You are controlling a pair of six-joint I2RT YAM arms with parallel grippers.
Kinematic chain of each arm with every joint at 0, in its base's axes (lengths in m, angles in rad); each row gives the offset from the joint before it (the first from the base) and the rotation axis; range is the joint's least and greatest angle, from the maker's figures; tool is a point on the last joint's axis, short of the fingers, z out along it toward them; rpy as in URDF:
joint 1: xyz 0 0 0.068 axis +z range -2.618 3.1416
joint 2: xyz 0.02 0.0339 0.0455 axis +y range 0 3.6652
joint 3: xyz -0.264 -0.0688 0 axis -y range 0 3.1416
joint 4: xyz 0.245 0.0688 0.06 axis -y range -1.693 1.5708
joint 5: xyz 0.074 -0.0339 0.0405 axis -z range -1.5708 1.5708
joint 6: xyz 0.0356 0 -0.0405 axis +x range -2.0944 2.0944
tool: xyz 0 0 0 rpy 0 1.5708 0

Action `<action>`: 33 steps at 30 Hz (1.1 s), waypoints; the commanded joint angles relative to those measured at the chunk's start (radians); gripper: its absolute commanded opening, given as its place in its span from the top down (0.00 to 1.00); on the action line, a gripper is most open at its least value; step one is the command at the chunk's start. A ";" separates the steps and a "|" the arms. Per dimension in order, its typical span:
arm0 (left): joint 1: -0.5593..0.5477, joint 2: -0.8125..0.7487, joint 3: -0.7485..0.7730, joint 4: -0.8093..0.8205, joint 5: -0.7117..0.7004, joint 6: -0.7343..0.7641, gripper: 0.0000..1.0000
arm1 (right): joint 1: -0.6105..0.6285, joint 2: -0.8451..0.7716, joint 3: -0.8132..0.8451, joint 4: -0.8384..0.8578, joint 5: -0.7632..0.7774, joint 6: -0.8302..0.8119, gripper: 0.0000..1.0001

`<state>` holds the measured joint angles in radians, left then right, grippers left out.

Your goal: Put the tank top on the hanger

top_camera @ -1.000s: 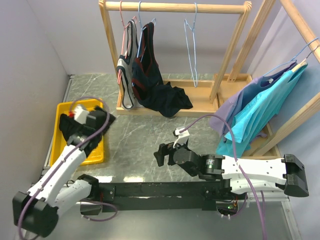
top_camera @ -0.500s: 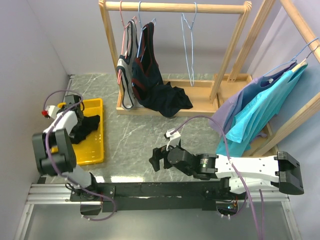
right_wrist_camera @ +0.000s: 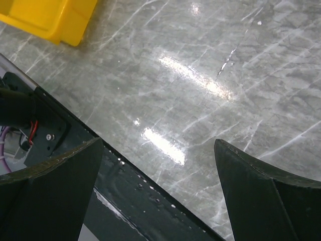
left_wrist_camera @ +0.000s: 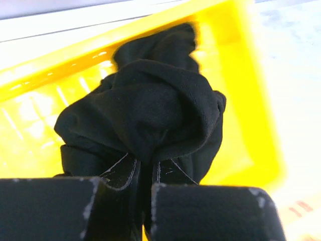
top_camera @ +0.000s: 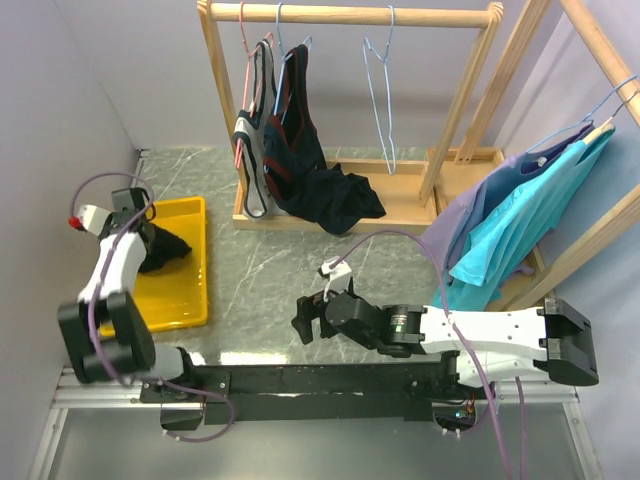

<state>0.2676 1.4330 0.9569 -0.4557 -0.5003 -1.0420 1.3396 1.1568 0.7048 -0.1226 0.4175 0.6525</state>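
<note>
The black tank top lies bunched in the yellow bin at the left of the table. My left gripper reaches into the bin from its far-left side. In the left wrist view the left gripper is shut on a fold of the tank top. The light-blue wire hanger hangs bare on the wooden rail at the back. My right gripper hovers low over the marble near the front edge. Its wrist view shows the right gripper open with nothing between the fingers.
On the rail hang a pink hanger with a grey-black top and a red-trimmed dark top that trails onto the rack's base. Teal and lilac garments hang from a second rack at the right. A corner of the yellow bin shows in the right wrist view.
My left arm has swung to the bin's far-left side and its gripper has shut on the tank top. The right arm has slid a little to the left.
</note>
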 commanded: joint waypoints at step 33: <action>-0.507 -0.755 0.005 0.097 0.998 0.473 0.99 | -0.003 -0.341 0.223 -0.293 0.483 -0.067 0.00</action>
<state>-0.1139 0.6796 1.0286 -0.4614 0.4610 -0.5537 1.3392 0.8284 0.8989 -0.3790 0.8352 0.5674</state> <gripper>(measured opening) 0.071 0.997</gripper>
